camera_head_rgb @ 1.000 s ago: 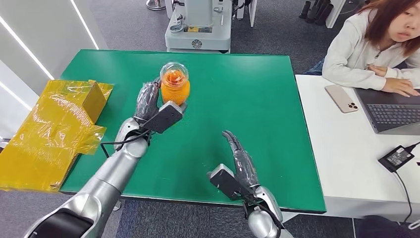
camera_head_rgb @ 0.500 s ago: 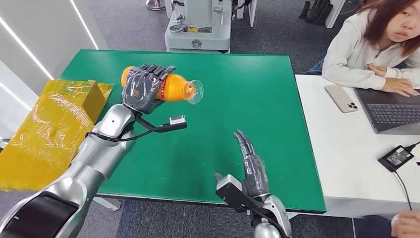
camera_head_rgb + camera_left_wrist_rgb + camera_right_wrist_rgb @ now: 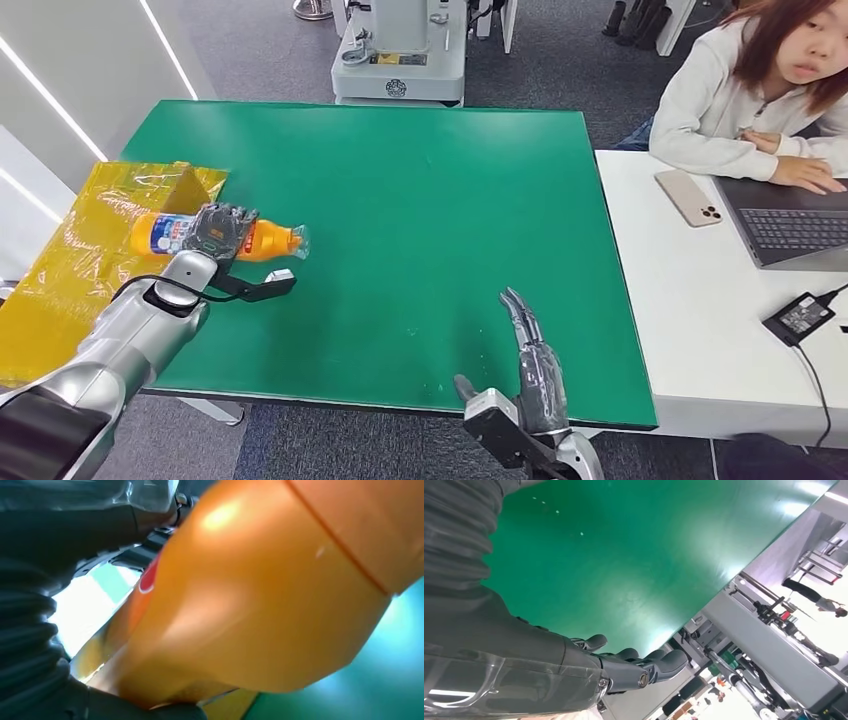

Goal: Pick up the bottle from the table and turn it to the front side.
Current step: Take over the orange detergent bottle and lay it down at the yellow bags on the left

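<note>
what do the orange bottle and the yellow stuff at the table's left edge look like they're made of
Orange drink bottle, held lying sideways in the left hand: probably clear glossy plastic, judging by the bright highlights on its smooth wall in the left wrist view. Crinkled yellow wrapping: seemingly thin translucent plastic film, creased and shiny, with a box shape showing through.

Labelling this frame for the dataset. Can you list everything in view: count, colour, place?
bottle: 1, orange with blue-white label, lying sideways in the left hand over the table's left edge
table: 1, green, centre
yellow wrapped box: 1, yellow film, left of the table
white desk: 1, white, right of the table
phone: 1, beige, on the white desk
laptop: 1, grey, on the white desk
power adapter: 1, black, on the white desk
grey machine: 1, behind the table
person: 1, white top, seated at the desk
left hand: grips the bottle
right hand: fingers apart, holds nothing, near table edge
</note>
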### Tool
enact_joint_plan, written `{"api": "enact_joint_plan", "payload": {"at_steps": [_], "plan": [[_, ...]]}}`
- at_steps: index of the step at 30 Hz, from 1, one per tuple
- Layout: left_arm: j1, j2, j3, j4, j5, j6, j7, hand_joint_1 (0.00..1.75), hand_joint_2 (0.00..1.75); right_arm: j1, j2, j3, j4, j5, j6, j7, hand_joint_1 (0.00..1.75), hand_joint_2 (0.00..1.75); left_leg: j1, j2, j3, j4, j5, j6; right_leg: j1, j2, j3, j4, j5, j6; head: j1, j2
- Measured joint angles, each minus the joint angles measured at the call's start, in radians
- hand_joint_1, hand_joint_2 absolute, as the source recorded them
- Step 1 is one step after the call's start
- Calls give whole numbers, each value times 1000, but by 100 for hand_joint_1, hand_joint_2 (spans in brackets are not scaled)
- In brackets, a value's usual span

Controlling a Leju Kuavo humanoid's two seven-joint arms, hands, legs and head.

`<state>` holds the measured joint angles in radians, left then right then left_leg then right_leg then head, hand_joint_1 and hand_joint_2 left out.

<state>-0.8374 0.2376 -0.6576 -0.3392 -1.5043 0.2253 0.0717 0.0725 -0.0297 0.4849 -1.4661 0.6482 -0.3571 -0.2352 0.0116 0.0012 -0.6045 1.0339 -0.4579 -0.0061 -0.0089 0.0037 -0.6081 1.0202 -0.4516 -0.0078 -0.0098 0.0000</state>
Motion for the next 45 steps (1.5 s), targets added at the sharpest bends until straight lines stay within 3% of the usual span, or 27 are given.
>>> {"api": "enact_joint_plan", "payload": {"at_steps": [4, 7, 17, 21, 25, 28, 34, 40, 45], "plan": [[9, 28, -19, 31, 1, -190, 47, 175, 175, 2, -1, 0, 4, 0, -1, 1, 0, 175, 0, 0, 0, 0, 0, 0, 0, 0, 0, 0, 0, 0, 0, 0], [10, 49, -20, 42, 2, -281, 62, 175, 175, 2, -1, 0, 14, 0, 0, -1, 0, 175, 0, -1, 1, 0, 0, 0, 0, -1, 2, 0, 0, 0, 0, 0], [19, 94, -26, 55, 0, -339, 63, 175, 175, -10, 1, 7, 51, 0, 18, -13, 0, 175, 0, 0, 6, -1, 0, 0, 0, 0, 6, 1, 0, 0, 0, 0], [43, 119, -25, 55, 0, -253, 35, 175, 175, -22, 3, 15, 62, 1, 23, -18, 0, 175, 0, 0, 8, -1, 0, -1, 0, 0, 8, 1, -1, -1, 0, 0], [57, 130, -25, 55, 1, -194, 19, 0, 175, -26, 3, 19, 63, 1, 23, -19, 0, 175, 0, -1, 8, -1, 0, -1, 0, -2, 8, 1, -1, -1, 0, 0], [68, 137, -25, 55, 2, -117, -23, 0, 175, -26, 2, 20, 61, 0, 27, -18, 0, 175, 0, -1, 8, -1, 0, -1, 0, -2, 8, 1, -1, -1, 0, 0], [114, 130, 6, 53, 54, 124, -162, 0, 175, -15, -4, 31, 32, -4, 37, 0, 0, 175, -1, -1, 8, -1, 0, -1, 0, -2, 8, 0, -1, -1, 0, 0], [156, 70, 101, 30, 155, 264, -268, 0, 175, 3, -9, 37, -7, 1, 40, 37, 0, 175, -1, -2, 7, -1, 0, -1, -1, -4, 8, -1, -1, -1, 0, 0], [181, -5, 198, 0, 329, 311, -390, 0, 175, 17, -10, 36, -29, 1, 36, 56, 0, 175, -1, -2, 7, 0, 0, -1, -1, -3, 7, -1, 0, -1, 0, 0]]}}
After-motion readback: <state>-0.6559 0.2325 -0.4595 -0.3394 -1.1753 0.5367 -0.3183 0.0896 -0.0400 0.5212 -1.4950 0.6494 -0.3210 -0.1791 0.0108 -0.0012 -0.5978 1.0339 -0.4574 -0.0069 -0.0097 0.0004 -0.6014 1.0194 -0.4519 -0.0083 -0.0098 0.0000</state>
